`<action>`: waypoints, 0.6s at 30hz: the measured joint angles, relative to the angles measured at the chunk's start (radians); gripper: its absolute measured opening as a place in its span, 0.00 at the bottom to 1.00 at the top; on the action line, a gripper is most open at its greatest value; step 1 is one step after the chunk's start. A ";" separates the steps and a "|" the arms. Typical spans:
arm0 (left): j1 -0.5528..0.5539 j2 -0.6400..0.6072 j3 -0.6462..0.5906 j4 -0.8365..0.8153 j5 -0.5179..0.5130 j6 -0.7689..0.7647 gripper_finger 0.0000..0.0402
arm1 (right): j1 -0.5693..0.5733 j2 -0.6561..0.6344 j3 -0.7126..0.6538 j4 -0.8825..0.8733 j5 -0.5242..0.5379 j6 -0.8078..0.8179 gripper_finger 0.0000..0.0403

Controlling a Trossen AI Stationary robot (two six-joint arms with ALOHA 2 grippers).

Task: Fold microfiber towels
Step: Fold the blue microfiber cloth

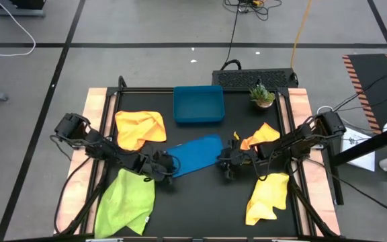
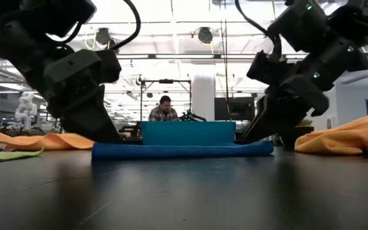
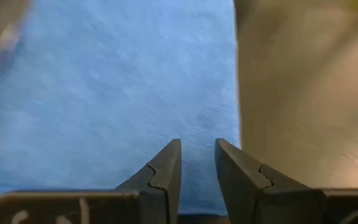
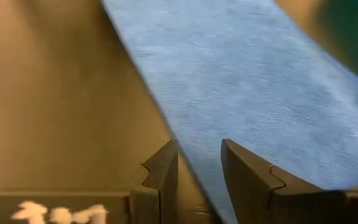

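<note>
A blue microfiber towel (image 1: 193, 154) lies flat on the black table at mid-table as a long folded strip; the low view shows it as a low band (image 2: 184, 150). My left gripper (image 1: 168, 166) stands low over its left end (image 3: 117, 93), fingers a little apart (image 3: 197, 152). My right gripper (image 1: 224, 161) stands low over its right end (image 4: 260, 81), fingers also a little apart (image 4: 199, 152). Through both gaps the cloth shows flat, not bunched. I cannot tell whether the fingertips touch it.
An orange towel (image 1: 140, 128) lies crumpled at the far left and a lime green one (image 1: 126, 202) at the near left. A yellow one (image 1: 267, 195) lies near right, an orange one (image 1: 261, 136) right. A blue tray (image 1: 198, 105) and a small plant (image 1: 262, 95) stand at the far edge.
</note>
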 joint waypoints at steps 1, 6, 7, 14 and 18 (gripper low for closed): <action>0.000 0.013 0.000 0.023 0.016 -0.010 0.25 | -0.007 0.000 0.000 -0.005 0.011 0.000 0.29; -0.004 0.093 0.005 0.154 0.083 -0.028 0.25 | -0.051 0.000 0.000 -0.023 0.076 -0.013 0.29; -0.006 0.108 0.010 0.179 0.092 -0.026 0.25 | -0.061 0.000 0.000 -0.024 0.089 -0.022 0.29; -0.034 0.159 0.119 0.205 0.194 0.144 0.25 | -0.104 -0.001 0.001 -0.021 0.088 -0.089 0.29; -0.065 0.150 0.192 0.201 0.205 0.305 0.25 | -0.085 -0.013 0.001 0.027 0.045 -0.118 0.29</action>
